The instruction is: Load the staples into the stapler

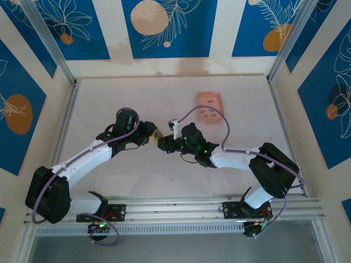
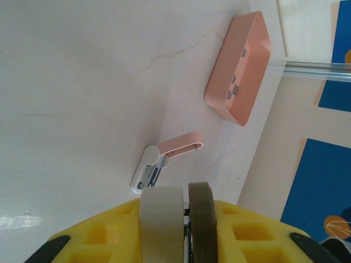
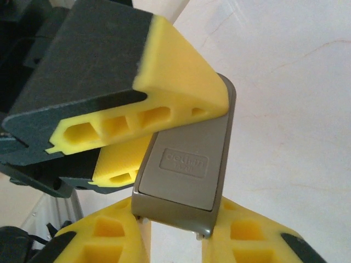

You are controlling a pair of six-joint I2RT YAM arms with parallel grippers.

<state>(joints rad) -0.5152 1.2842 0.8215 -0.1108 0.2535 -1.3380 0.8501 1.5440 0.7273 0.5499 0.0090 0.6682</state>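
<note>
The left fingers [image 2: 160,219] are held apart by a grey stapler between them. In the narrow slit I see a gap between the two halves of the grey stapler. The right fingers [image 3: 104,241] stand tip to tip against the left ones. A flat grey plate [image 3: 186,164] with a stamped mark sits between them. It is part of the held stapler, but I cannot tell if the right fingers are clenched or released.

Just beyond the left fingertips, apart from them, another stapler [image 2: 151,172] lies on the table [image 2: 82,82]. Its pink top arm is lifted, so the metal channel is open. Farther beyond, well apart, is the salmon-pink tray [image 2: 219,82].

In my judgement the stapler on the table is already opened and a grey stapler is in hand. What is left is to slide the staples into the channel and to press the arm down.
</note>
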